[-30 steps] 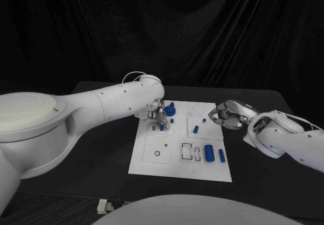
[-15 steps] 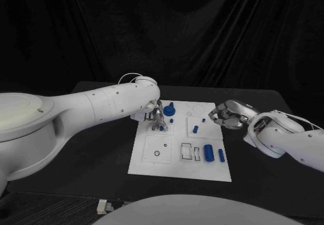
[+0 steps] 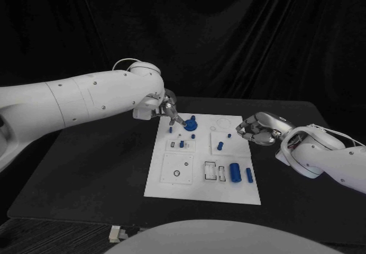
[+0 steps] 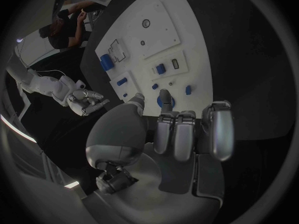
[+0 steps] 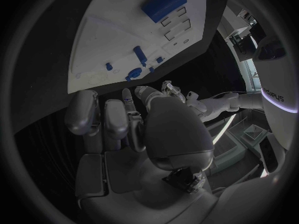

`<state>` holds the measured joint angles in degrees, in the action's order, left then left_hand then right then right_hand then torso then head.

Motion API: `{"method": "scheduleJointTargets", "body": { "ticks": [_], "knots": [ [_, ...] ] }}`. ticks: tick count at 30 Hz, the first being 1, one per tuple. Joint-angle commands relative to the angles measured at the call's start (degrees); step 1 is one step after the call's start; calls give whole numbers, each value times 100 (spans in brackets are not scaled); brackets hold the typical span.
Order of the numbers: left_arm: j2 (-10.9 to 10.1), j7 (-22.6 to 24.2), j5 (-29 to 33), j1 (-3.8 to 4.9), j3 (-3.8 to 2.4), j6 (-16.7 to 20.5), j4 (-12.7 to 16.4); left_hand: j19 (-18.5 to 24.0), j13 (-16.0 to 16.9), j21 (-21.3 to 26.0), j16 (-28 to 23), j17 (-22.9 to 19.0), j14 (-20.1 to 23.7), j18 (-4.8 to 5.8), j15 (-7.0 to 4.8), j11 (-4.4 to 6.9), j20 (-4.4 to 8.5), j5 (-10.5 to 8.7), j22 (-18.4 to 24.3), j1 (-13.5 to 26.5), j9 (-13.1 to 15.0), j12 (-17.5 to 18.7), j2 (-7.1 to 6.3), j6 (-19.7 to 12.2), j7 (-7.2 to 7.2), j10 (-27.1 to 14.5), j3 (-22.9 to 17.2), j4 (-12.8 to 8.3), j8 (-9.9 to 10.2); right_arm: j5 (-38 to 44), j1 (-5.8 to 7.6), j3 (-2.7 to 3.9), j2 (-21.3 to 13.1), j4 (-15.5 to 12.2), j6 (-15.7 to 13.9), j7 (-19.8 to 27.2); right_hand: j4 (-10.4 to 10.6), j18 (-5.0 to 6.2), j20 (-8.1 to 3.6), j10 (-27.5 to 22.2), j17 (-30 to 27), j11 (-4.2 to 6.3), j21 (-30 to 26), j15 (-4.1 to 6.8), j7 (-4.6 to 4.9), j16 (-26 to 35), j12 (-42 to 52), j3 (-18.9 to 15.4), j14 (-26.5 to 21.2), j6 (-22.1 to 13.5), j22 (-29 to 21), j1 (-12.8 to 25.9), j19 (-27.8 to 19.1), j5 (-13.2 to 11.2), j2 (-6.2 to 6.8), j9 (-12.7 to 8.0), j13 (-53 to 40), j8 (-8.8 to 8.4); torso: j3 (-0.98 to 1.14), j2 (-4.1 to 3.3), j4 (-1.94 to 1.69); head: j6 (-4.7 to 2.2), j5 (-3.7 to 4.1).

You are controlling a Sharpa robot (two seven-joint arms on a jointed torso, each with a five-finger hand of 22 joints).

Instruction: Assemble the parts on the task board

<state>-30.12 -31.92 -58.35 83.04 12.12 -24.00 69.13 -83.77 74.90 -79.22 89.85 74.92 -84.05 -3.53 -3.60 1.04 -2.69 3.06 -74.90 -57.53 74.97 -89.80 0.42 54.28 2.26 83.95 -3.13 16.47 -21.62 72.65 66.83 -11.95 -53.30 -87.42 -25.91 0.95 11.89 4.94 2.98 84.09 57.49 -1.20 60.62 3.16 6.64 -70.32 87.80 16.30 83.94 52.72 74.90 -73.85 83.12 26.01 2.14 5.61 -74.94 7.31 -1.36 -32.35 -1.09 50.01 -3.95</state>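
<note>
The left hand [image 3: 165, 108] hangs above the far left corner of the task board [image 3: 194, 182], fingers extended and pointing down toward the round blue part with an upright peg [image 3: 191, 125]. In the left wrist view the fingers [image 4: 187, 134] lie side by side and hold nothing; whether a fingertip touches that part cannot be told. The left arm reaches in over the table's far left side.

The right hand [image 3: 258, 130] sits at the board's right edge, fingers curled inward, nothing visible in its grasp. The right wrist view shows its fingers [image 5: 106, 119] bent over the palm, above the board.

Small blue parts [image 3: 221, 145] stand mid-board. A larger blue cylinder [image 3: 236, 172] and a slim blue bar [image 3: 250, 175] lie near the board's right side.
</note>
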Motion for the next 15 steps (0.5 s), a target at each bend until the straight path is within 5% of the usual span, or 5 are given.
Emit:
{"method": "scheduleJointTargets", "body": {
  "ticks": [1,6,15],
  "knots": [
    [-41,225,6,51,0,427,-82,-71,1510,-66,15,1508,-595,107,-41,47,12,19,-1190,-105,12,-20,42,53,-10,605,29,-4,-8,-74,-10,3,-21,-34,-259,156,75,49,-1,397,33,1,37,-6,-13,-42,19,-22,122,19,731,95,47,-106,12,-10,-1105,-13,2,2,1,-1,22],
    [-10,314,6,32,4,454,-509,-97,1510,-109,15,1508,-595,116,-56,55,29,38,-1201,-233,-38,-20,69,58,-17,605,52,-12,78,-107,-10,3,-21,-52,-289,202,139,46,-1,391,51,4,47,-4,-17,-61,8,-65,130,24,740,159,60,-219,16,-14,-1085,-13,3,1,5,-1,9],
    [232,644,6,-314,5,661,-1249,-136,1510,-184,15,1508,-595,134,-42,33,25,217,-1222,-476,-294,-20,91,54,16,605,120,-20,365,-146,-10,3,10,-39,-262,246,160,47,-1,389,41,4,38,-4,-19,-57,5,-78,129,27,740,181,60,-237,15,-15,-1079,-12,-1,-19,-6,-1,15]
  ]
}}
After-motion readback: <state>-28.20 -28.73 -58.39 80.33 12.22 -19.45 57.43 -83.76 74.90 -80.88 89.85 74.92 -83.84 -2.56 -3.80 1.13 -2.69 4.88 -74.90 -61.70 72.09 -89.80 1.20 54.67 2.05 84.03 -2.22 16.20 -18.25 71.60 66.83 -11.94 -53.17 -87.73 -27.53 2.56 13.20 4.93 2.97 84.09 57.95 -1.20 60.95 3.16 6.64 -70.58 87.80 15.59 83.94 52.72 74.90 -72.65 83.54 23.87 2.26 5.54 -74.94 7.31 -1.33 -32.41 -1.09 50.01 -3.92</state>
